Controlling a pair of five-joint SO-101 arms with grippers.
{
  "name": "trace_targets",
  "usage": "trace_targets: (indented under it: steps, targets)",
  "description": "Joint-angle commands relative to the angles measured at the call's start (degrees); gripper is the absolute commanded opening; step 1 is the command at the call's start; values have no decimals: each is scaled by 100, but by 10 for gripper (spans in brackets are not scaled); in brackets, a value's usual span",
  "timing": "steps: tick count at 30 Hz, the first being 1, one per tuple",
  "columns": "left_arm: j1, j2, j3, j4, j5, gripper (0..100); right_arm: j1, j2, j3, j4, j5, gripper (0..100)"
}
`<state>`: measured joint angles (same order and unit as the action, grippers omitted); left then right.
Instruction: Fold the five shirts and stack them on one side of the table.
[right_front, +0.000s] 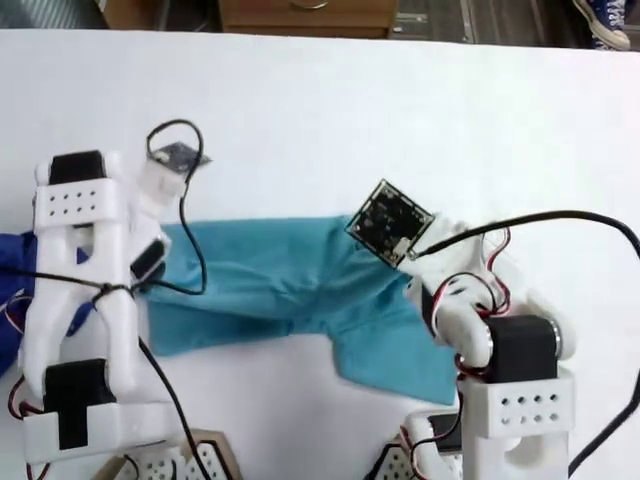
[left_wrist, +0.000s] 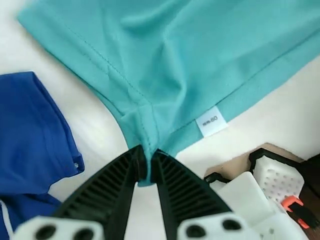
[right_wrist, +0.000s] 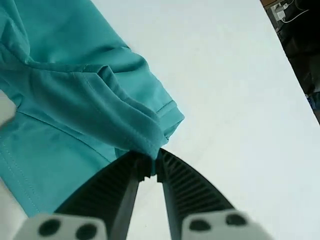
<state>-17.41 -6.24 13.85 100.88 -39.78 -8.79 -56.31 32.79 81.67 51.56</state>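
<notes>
At the near edge of the white table, the two arms stand on their bases, the left arm at the left and the right arm at the right. Just beyond them a teal shirt lies stretched crosswise between the arms, rumpled along its middle, with one part spreading nearer at its right end.

The left gripper is closed narrow on a seamed corner at the shirt's left end, a pinch of teal cloth caught between its black ribbed jaws. A small white label hangs from the shirt's edge close by.

The right gripper is likewise clamped tight, holding a folded ridge of teal cloth at the shirt's right end, beside a hemmed sleeve.

A blue shirt lies at the table's left edge, partly under the left arm and apart from the teal one.

Farther off the tabletop runs white to its far edge, with a wooden cabinet behind it.
</notes>
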Motion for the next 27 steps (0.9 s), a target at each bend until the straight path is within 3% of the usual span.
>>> trace_targets:
  steps: [1,8,21,27]
  targets:
    - [-26,-273,110,-123,-53,20,57,-127,44,-189,35,20]
    - [-26,-237,541,-615,-185,20,66,-127,114,-321,35,20]
    - [0,-211,-110,-1213,-158,20,66,593,62,-1754,18,20]
    - [62,-202,-1174,-1512,237,20,66,1666,-1301,-2167,0,20]
